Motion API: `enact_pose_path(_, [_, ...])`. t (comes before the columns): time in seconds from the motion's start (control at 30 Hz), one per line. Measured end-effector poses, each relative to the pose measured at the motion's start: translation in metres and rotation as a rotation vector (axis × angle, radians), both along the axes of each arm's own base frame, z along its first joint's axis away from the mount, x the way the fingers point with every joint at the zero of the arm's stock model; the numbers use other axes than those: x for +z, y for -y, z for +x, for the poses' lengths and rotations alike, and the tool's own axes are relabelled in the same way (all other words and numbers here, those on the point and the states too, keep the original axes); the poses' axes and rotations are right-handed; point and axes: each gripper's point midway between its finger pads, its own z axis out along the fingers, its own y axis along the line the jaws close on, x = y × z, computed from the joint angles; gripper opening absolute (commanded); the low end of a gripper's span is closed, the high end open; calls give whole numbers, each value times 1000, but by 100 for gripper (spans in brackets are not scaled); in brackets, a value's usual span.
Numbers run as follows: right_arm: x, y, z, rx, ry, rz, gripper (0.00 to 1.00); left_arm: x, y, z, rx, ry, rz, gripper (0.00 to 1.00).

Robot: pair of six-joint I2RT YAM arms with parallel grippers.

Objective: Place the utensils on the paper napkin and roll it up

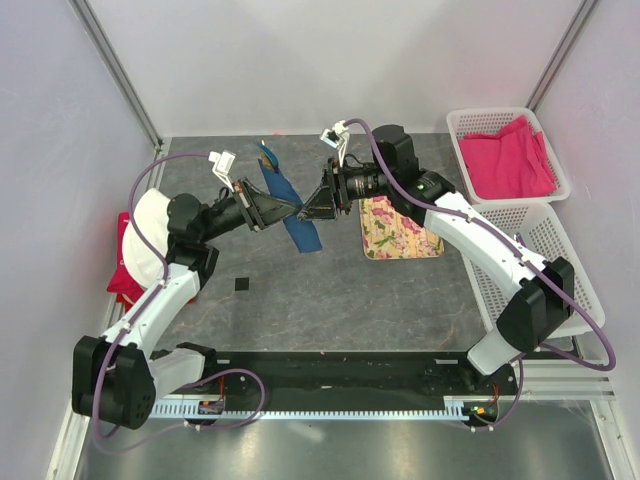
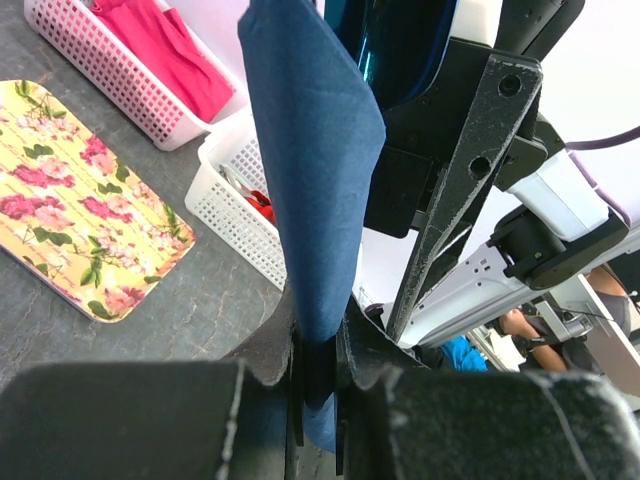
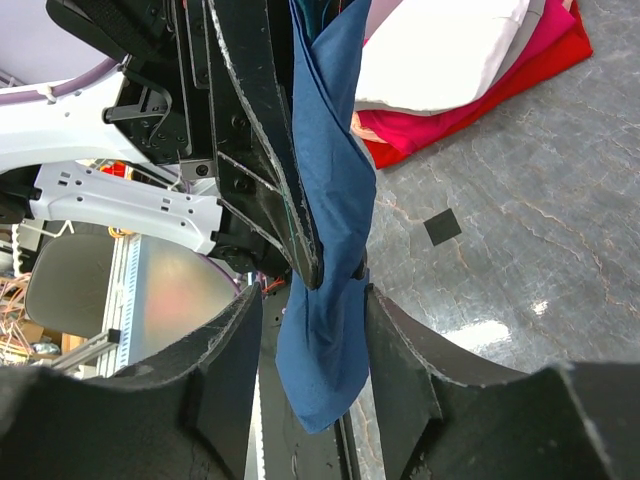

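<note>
Left claw (image 2: 318, 365) is pinching the blue napkin (image 2: 315, 150) tight, holding it up clear of the table (image 1: 330, 300) at mid-scene. Right claw (image 3: 315, 305) is facing it from the other side, fingers spread on either side of the cloth (not pressing on it). Both arms are bending inward, wrists facing each other. Off right, the far basket (image 1: 470, 122) is holding pink cloth (image 1: 510, 160); the near basket (image 2: 225, 215) is showing something red (image 2: 262, 205).

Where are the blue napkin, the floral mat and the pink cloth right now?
blue napkin (image 1: 302, 234): top view, on its lower hanging end.
floral mat (image 1: 402, 230): top view, on its middle.
pink cloth (image 1: 505, 160): top view, on its middle.
</note>
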Motion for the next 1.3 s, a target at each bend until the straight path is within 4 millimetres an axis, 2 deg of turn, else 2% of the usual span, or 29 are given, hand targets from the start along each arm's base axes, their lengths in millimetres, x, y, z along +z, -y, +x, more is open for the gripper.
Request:
enact_pose_path(0.33, [4,-2,0,2,-6,22,51,0,0,2,2,2,-2,2])
enact_pose_path(0.5, [-6,-3,0,-5,-41,22,61,0,0,2,3,5,-5,2])
enact_pose_path(0.63, [-14,-4,-1,-7,-60,18,51,-1,1,4,4,-4,-7,2])
enact_pose_path(0.77, [-12,-5,0,-9,-58,29,40,-1,1,4,3,-7,-9,2])
enact_pose_path(1.03, [-7,-7,3,-16,-58,58,6,2,0,6,15,-10,-19,2])
enact_pose_path(1.07, [-7,-7,3,-16,-58,59,5,1,0,6,15,-14,-20,2])
enact_pose_path(1.23, [-8,-7,4,-21,-61,63,20,1,0,7,15,-19,-24,2])
enact_pose_path(1.3, [-8,-7,4,-23,-66,64,11,1,1,7,14,-22,-24,2])
